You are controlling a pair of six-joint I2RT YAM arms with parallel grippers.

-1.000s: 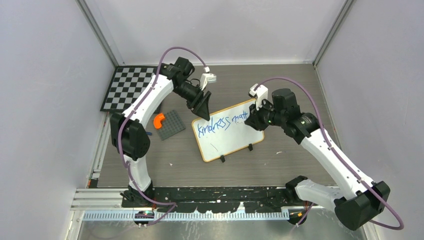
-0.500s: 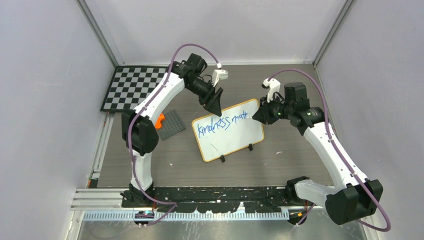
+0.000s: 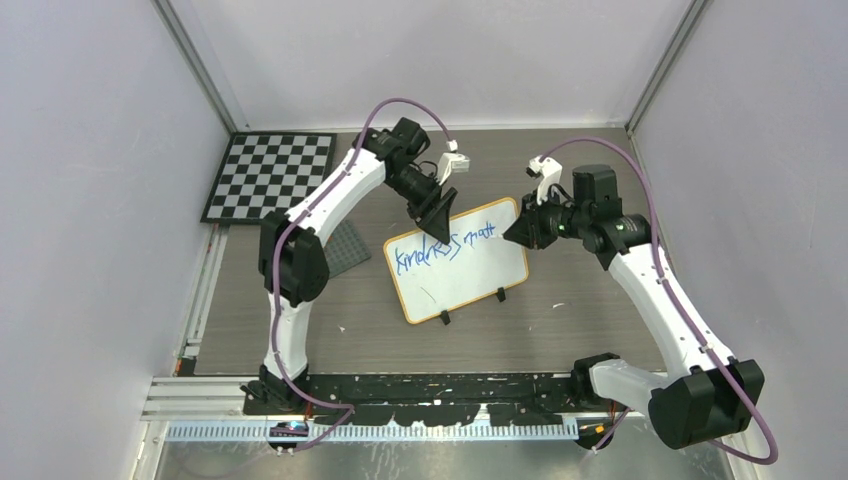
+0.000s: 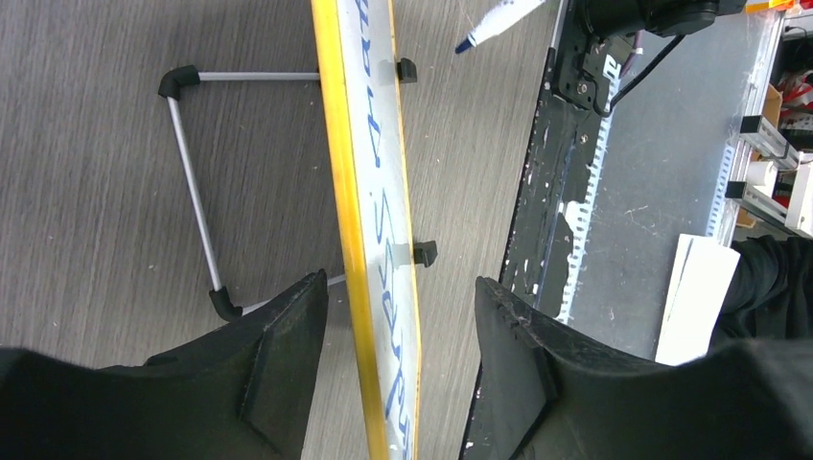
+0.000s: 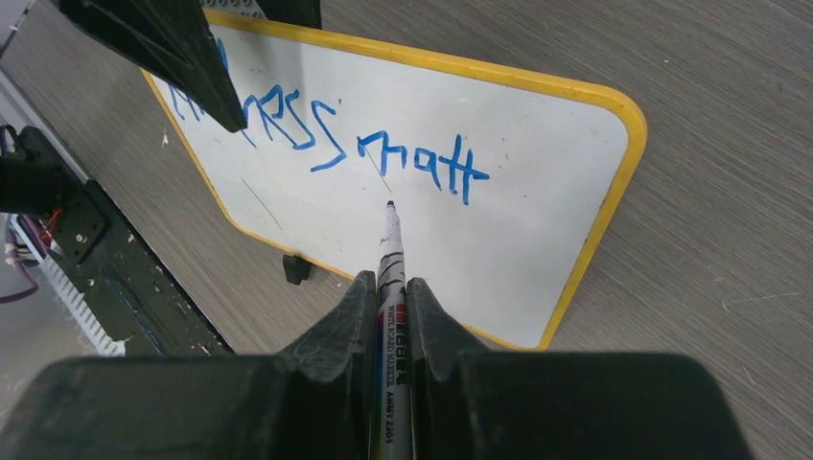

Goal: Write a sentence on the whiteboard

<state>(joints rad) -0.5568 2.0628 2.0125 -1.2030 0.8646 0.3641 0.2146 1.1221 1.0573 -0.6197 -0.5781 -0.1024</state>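
right hand pinches a white marker near the yellow-framed whiteboard, mid-tabletop, below the blue handwritten sentence; left hand, spread astride its far edge, grips nothing, so pen pressure could tip it.

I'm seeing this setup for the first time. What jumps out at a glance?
The whiteboard stands in the middle of the table, with blue writing reading roughly "kindness matt" along its upper part. The right pincer holds a marker pointed at the board just below "matt", while the open left pincer straddles the board's far edge. A black-and-white checkerboard lies in the far left corner.
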